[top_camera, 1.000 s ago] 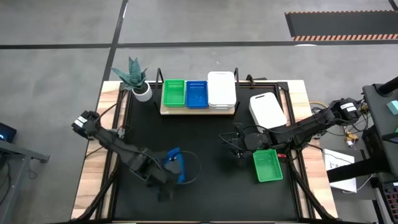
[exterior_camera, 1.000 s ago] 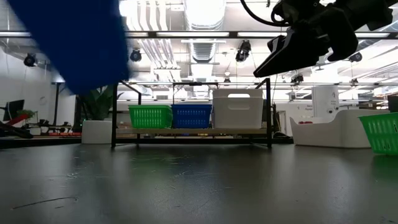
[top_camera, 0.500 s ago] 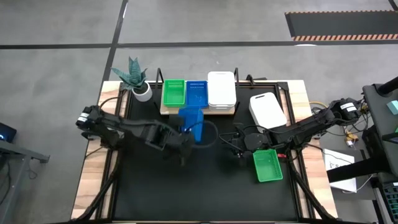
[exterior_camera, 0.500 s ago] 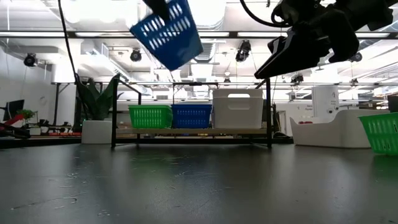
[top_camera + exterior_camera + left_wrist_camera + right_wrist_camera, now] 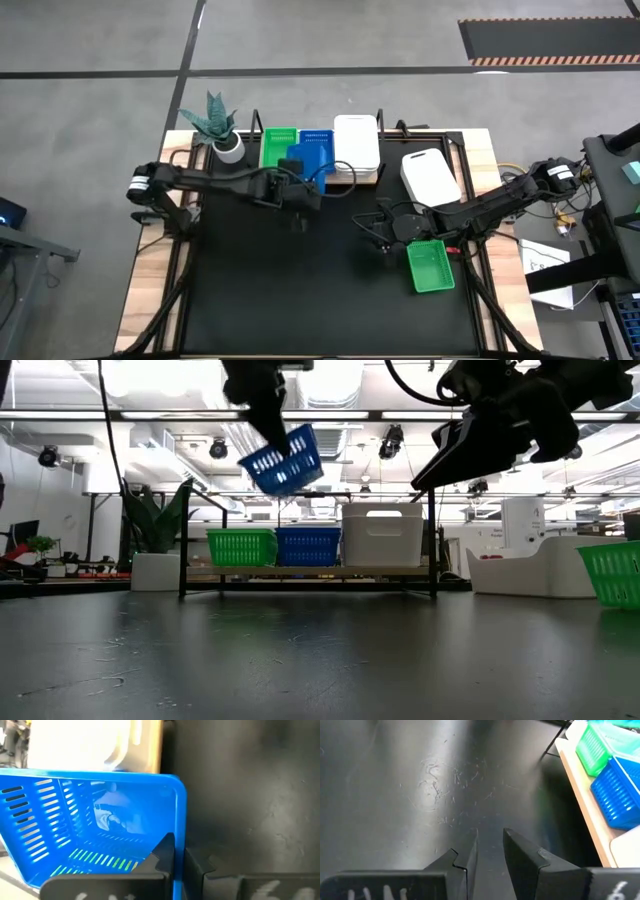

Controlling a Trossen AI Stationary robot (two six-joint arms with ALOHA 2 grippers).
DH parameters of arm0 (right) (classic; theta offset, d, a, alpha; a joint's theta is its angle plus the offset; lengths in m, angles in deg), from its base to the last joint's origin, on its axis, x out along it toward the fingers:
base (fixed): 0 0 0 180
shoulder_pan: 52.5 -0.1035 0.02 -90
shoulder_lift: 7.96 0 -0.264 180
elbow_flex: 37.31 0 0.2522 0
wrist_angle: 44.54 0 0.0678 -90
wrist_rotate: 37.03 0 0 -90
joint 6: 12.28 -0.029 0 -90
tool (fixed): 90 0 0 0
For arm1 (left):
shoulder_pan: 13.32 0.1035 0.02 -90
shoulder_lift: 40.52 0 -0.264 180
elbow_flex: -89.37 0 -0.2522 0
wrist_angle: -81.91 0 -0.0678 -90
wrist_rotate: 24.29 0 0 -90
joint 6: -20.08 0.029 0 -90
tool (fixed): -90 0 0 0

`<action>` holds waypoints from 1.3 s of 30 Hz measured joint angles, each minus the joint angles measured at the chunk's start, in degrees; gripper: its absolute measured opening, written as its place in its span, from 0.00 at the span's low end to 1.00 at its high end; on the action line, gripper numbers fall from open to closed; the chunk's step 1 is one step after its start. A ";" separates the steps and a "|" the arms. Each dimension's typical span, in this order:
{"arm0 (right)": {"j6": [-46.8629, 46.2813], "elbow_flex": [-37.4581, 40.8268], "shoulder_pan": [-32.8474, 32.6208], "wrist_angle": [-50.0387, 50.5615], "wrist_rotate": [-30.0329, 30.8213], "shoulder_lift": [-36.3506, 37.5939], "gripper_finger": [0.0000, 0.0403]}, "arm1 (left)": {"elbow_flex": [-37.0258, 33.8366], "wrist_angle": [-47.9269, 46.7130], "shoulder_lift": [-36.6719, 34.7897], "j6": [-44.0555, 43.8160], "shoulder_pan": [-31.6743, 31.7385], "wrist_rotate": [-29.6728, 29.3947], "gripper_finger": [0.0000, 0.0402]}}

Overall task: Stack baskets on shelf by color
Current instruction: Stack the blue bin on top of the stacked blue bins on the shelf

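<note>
Blue basket [image 5: 283, 458] is up in the air, tilted, pinched by its wall in the left gripper [image 5: 296, 187], right above the front edge of the shelf [image 5: 318, 178] at the desk's [image 5: 300, 290] far edge. The shelf already carries green, blue and white baskets side by side. The right gripper [image 5: 487, 851] hovers over the desk's right half, fingers slightly apart and holding nothing, just beside a green basket [image 5: 431, 266] near the right edge.

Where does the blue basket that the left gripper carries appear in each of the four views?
High view: carried blue basket at the shelf's front edge.
Low view: upper middle, tilted in the air above the shelf.
Left wrist view: fills the left side.
Right wrist view: a sliver at the top right edge.
Shared landmark: the shelf.
</note>
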 joint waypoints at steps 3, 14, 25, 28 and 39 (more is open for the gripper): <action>-0.52 0.05 0.00 -0.02 0.00 0.00 0.21 | -3.17 1.35 0.00 -0.87 -0.71 0.75 0.00; -0.08 0.59 0.15 -0.02 0.20 0.00 0.21 | -4.71 2.23 0.00 -0.13 -0.70 0.64 0.00; -0.72 0.81 0.15 -0.02 0.20 0.00 0.21 | -4.56 12.30 0.00 14.31 2.95 -5.58 0.00; -0.72 0.81 0.15 -0.03 0.20 0.00 0.21 | -4.62 15.60 0.06 15.62 6.02 -5.51 0.00; -1.39 0.81 0.13 0.35 0.13 0.00 0.21 | -5.75 20.24 0.26 10.46 15.95 9.72 0.00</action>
